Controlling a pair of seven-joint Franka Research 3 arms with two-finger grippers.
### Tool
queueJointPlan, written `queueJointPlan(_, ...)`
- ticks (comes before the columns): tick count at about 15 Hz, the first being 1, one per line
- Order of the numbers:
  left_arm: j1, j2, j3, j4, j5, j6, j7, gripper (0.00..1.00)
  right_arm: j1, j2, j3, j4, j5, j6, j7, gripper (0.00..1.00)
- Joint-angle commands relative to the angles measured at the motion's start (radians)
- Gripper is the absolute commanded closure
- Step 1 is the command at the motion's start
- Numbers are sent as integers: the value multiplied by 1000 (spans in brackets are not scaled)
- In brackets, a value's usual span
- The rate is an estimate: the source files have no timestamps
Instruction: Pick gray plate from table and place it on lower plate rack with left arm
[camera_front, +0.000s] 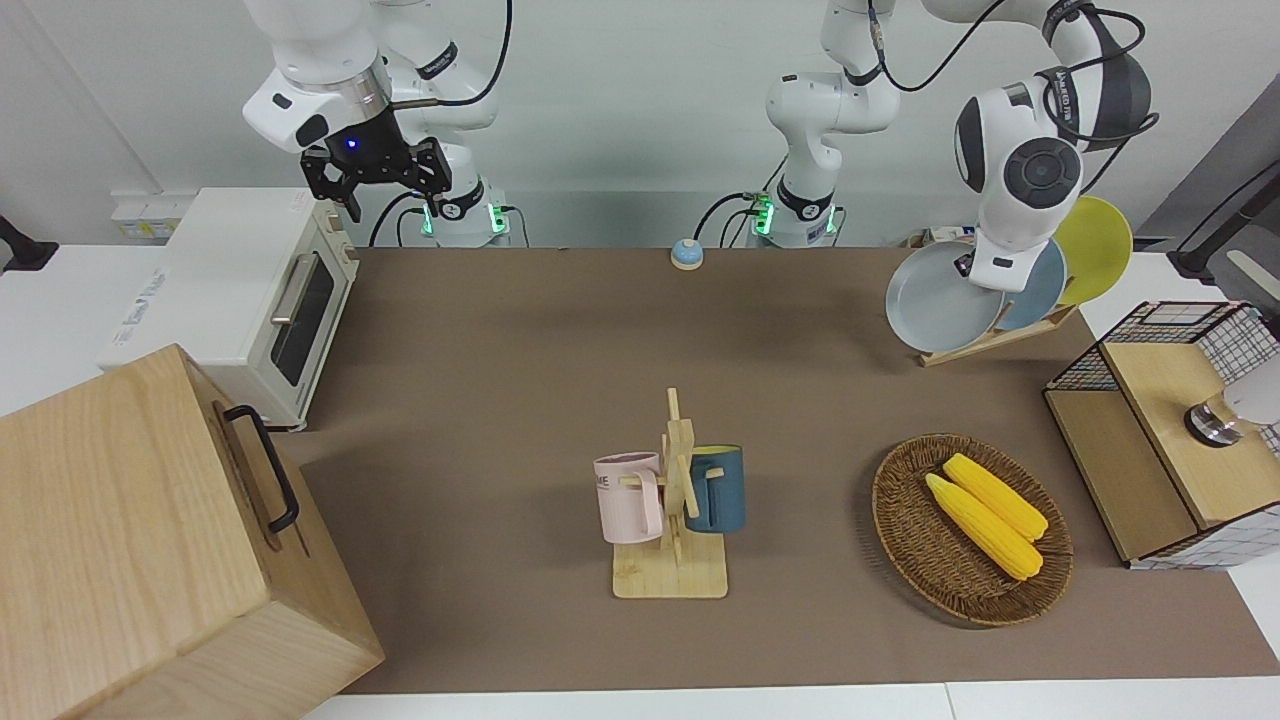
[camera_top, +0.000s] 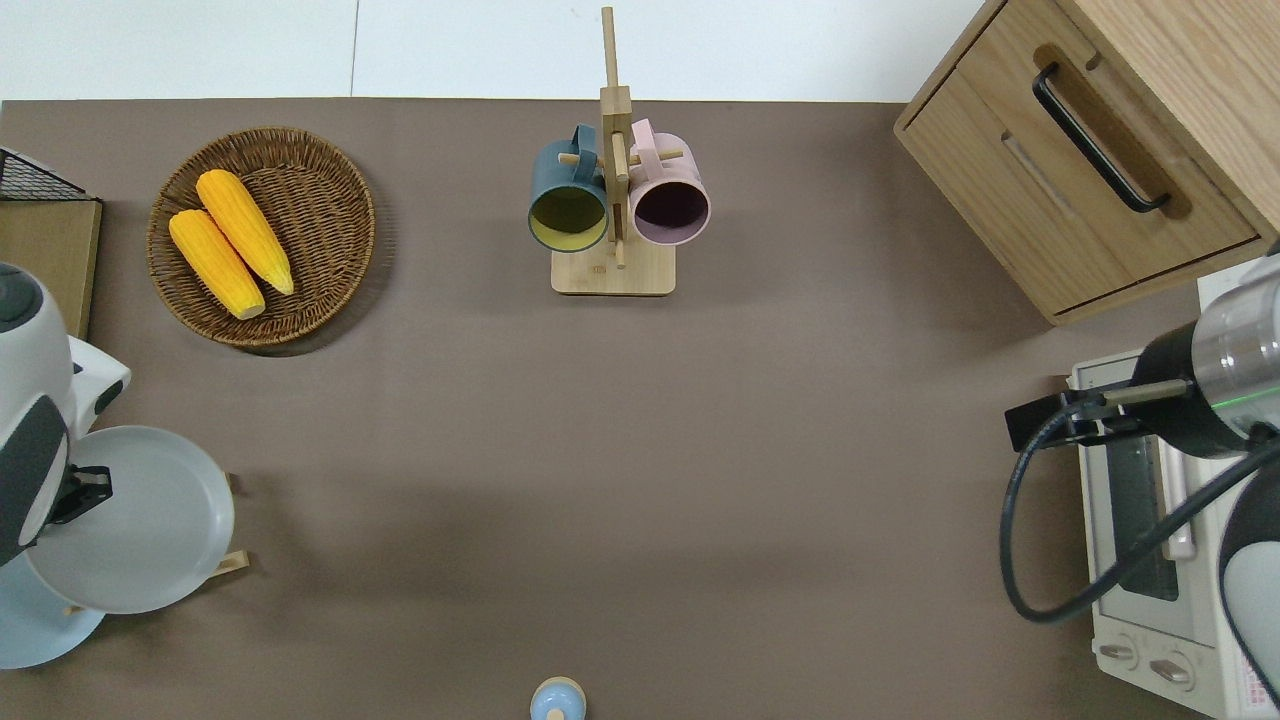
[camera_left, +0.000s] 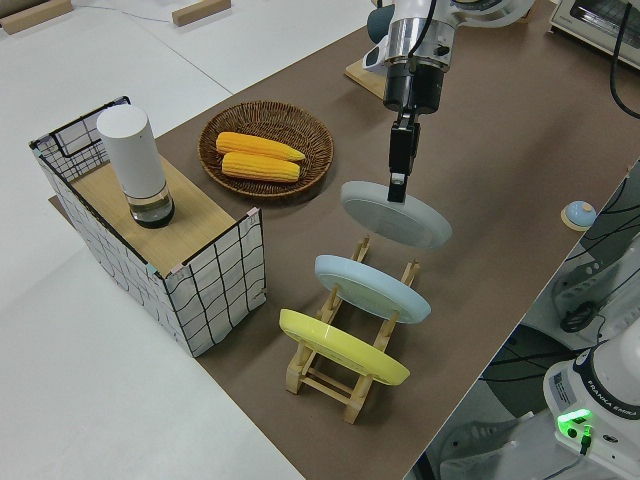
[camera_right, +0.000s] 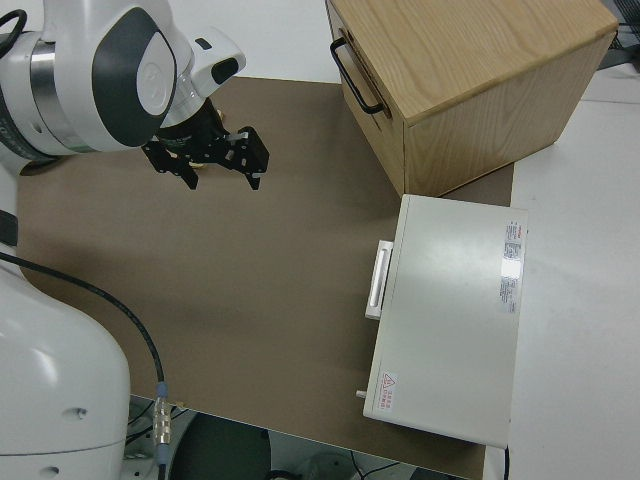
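the left gripper (camera_left: 398, 188) is clamped on the rim of the gray plate (camera_left: 395, 214), carrying it tilted in the air at the centre of the side view. the plate hangs right above the empty end slot of the lower plate rack (camera_left: 352, 383), beside the blue plate (camera_left: 371, 288), so the drop is nearly straight down. the right arm is parked.

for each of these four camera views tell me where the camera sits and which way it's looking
Front: across the table, facing both arms; left gripper holds the gray plate.
Overhead: straight down; the left arm's wrist shows, and the gray plate over the lower plate rack.
Left side: raised at the left arm's end, looking along the table; shows that gripper on the plate's rim.
Right side: above the parked right arm, showing the right gripper open.
Front, overhead and left side share the plate.
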Motion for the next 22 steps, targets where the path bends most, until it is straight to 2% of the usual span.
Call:
queueJointPlan(1, -15, 16, -33, -19, 49, -59, -95, 1000, -15, -5, 7, 6, 3, -15, -3, 11)
queueJointPlan(4, -15, 65, -41, -34, 75, -60, -209, 1000, -13, -5, 7, 6, 3, -15, -3, 13)
queueJointPlan(9, -15, 99, -50, -69, 86, -55, -263, 1000, -15, -5, 7, 6, 3, -15, -3, 11)
queueJointPlan(10, -15, 101, -53, -71, 78, -49, -266, 943, -15, -5, 7, 6, 3, -15, -3, 11)
queueJointPlan(12, -15, 101, -57, -71, 74, -40, -267, 446, -13, -5, 7, 6, 3, -15, -3, 11)
queueJointPlan(14, -15, 102, -62, -69, 60, -37, -255, 115, -15, -5, 7, 6, 3, -15, -3, 11)
queueJointPlan(15, -15, 102, -65, -66, 48, -37, -252, 10, -15, -5, 7, 6, 3, -15, -3, 11)
queueJointPlan(19, -15, 88, -93, -22, -20, -37, -249, 9, -13, -5, 7, 6, 3, -15, -3, 13)
queueJointPlan(20, -15, 84, -106, 13, -67, -29, -247, 9, -15, -5, 7, 6, 3, -15, -3, 11)
queueJointPlan(22, -13, 67, -111, 55, -240, 99, -246, 11, -15, -5, 7, 6, 3, -15, -3, 11)
